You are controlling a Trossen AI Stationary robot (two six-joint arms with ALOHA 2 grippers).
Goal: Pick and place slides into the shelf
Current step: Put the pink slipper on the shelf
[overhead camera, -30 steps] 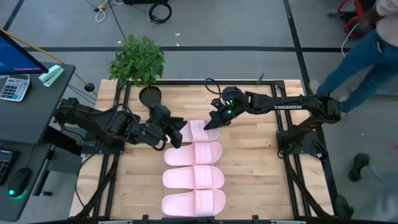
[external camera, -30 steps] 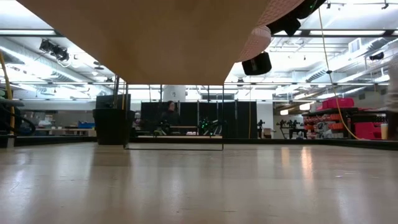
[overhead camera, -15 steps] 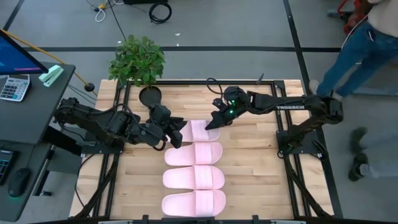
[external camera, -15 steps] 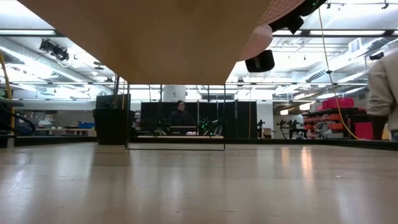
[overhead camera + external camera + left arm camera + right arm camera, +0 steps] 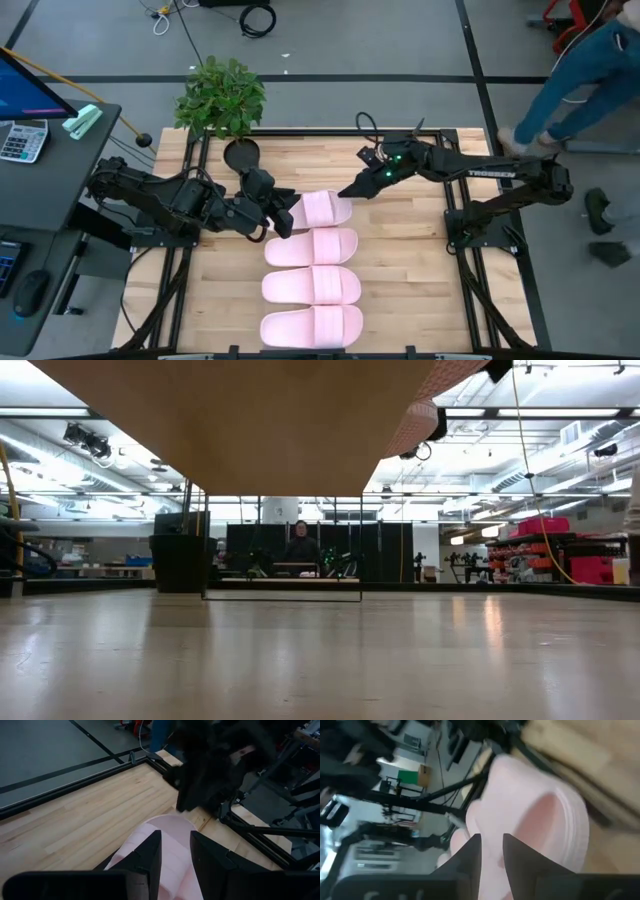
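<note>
Four pale pink slides lie in a column down the table's middle. The three nearer ones [image 5: 310, 285] lie square. The far slide [image 5: 322, 208] lies slightly askew. The shelf [image 5: 270, 420] shows from below in the low view, and a dotted pink sole [image 5: 420, 410] juts past its right edge. My left gripper [image 5: 283, 217] is shut on the far slide's left end. My right gripper [image 5: 347, 191] hangs open just off that slide's right end, a little to the far side, touching nothing. The right wrist view looks past it at the slide [image 5: 535, 805]. My left gripper holds the far slide by its left end [image 5: 172, 845], which sits between the two fingers [image 5: 150, 850]. The fingers come in about level from the table's left, along the slide's length. The slide lies flat in the row, its free end [image 5: 170, 822] pointing right.
A potted plant [image 5: 220, 95] and a black round base [image 5: 240, 155] stand at the table's far left. Black frame rails [image 5: 450, 200] run along both sides. A desk with a calculator [image 5: 22, 140] is beyond the left edge. A person [image 5: 585, 80] walks past the far right corner.
My right gripper has come off the far slide's right end, drawing back toward the table's right and far edges and rising out of the low view. The slide stays where it was, its right end now uncovered. The person beyond the table has walked on.
</note>
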